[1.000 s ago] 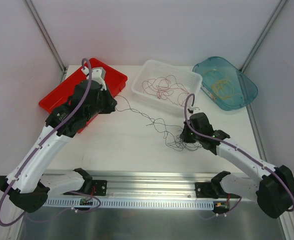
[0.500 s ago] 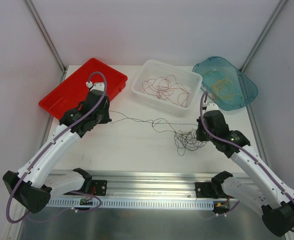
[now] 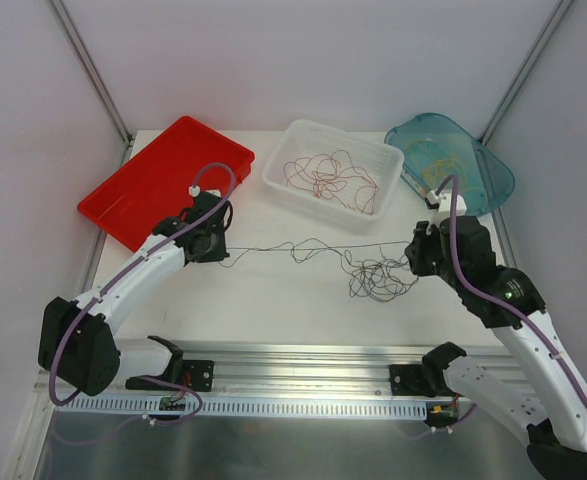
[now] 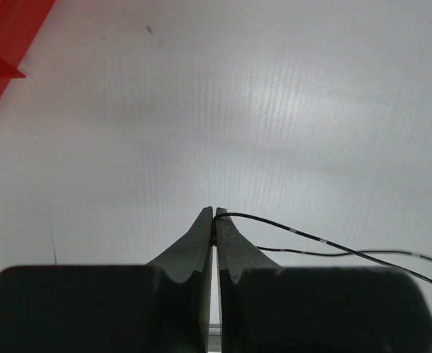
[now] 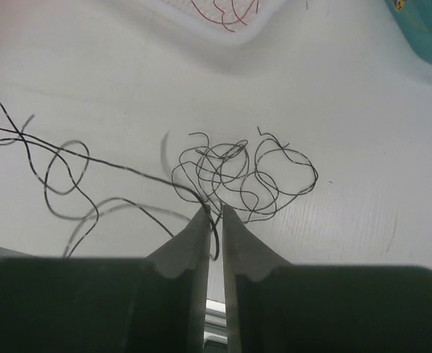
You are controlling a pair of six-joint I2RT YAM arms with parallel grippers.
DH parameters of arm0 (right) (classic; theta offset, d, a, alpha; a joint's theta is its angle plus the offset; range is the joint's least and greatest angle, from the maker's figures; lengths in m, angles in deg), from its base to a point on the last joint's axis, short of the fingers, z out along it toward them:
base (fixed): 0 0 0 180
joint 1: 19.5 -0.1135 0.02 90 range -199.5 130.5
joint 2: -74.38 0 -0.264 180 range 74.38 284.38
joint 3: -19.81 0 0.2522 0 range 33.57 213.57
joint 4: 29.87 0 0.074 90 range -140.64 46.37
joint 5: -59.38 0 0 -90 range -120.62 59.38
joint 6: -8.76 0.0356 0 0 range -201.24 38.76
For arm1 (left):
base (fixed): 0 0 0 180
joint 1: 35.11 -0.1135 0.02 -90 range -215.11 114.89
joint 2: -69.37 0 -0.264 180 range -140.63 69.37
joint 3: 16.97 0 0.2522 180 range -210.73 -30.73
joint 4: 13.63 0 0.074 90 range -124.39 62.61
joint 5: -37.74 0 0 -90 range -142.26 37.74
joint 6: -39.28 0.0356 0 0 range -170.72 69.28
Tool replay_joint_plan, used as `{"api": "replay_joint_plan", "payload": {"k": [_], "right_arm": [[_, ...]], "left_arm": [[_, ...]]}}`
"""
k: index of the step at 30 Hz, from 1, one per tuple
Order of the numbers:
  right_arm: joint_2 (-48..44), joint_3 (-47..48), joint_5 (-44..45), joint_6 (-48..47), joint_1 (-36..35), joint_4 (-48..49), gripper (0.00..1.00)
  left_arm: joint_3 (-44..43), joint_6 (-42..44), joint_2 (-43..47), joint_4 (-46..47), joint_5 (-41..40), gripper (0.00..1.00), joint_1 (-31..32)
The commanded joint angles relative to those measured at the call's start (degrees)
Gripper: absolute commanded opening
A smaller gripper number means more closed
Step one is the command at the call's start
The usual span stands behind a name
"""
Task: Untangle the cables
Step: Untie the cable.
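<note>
A thin black cable [image 3: 303, 243] stretches across the table between my two grippers, and part of it lies in a tangle of loops [image 3: 378, 275] left of the right gripper. My left gripper [image 3: 223, 250] is shut on one end of the cable [image 4: 274, 224], pinched at the fingertips [image 4: 214, 213]. My right gripper [image 3: 413, 250] hovers just behind the tangle [image 5: 238, 173]. Its jaws stand a narrow gap apart [image 5: 213, 209]. A strand of the cable [image 5: 127, 165] runs to the left fingertip and curls down loosely into the gap.
A white basket [image 3: 273, 175] at the back centre holds red cables [image 3: 323, 175]; its edge shows in the right wrist view [image 5: 223, 22]. A teal tray [image 3: 493, 185] with yellow cables [image 3: 443, 165] stands back right. A red tray [image 3: 153, 180] lies back left.
My left gripper moved off the red tray toward the front, and my right gripper moved right and back. The black cable was pulled out straighter and the tangle shifted only slightly.
</note>
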State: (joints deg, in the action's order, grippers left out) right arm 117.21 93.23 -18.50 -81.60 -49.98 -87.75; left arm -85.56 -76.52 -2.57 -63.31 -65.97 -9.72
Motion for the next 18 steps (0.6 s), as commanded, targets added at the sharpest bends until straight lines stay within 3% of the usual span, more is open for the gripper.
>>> {"api": "replay_joint_plan", "payload": {"k": [1, 2, 4, 8, 14, 16, 17, 18], "right_arm": [[2.59, -0.15, 0.38, -1.22, 0.95, -3.95, 0.15], [3.65, -0.94, -0.42, -0.35, 0.86, -4.65, 0.16], [4.54, -2.96, -5.14, 0.1, 0.86, -3.35, 0.16], [5.06, -8.06, -2.28, 1.68, 0.95, 0.52, 0.01], [8.59, -8.33, -1.56, 0.89, 0.86, 0.34, 0.01], [7.71, -9.03, -8.82, 0.62, 0.69, 2.97, 0.06], [7.62, -9.29, -11.22, 0.62, 0.42, 6.2, 0.21], [8.32, -9.56, -14.02, 0.62, 0.16, 7.8, 0.29]], "left_arm": [[1.83, -1.18, -1.09, -1.08, -0.01, 0.0, -1.83], [2.61, -1.09, -0.92, -0.3, 5.31, 0.0, -1.75], [3.93, -1.18, -0.13, 2.95, 8.34, 0.0, -1.05], [7.27, -1.53, 0.48, 4.1, 8.97, 0.0, -0.78], [9.3, -1.71, 1.01, 4.37, 9.67, 0.0, -0.78], [9.39, -1.62, 1.45, 4.54, 10.54, 0.0, -0.86], [9.48, -1.62, 1.63, 4.54, 10.81, 0.0, -0.78], [9.65, -1.53, 1.72, 4.54, 11.16, 0.0, -0.78]]}}
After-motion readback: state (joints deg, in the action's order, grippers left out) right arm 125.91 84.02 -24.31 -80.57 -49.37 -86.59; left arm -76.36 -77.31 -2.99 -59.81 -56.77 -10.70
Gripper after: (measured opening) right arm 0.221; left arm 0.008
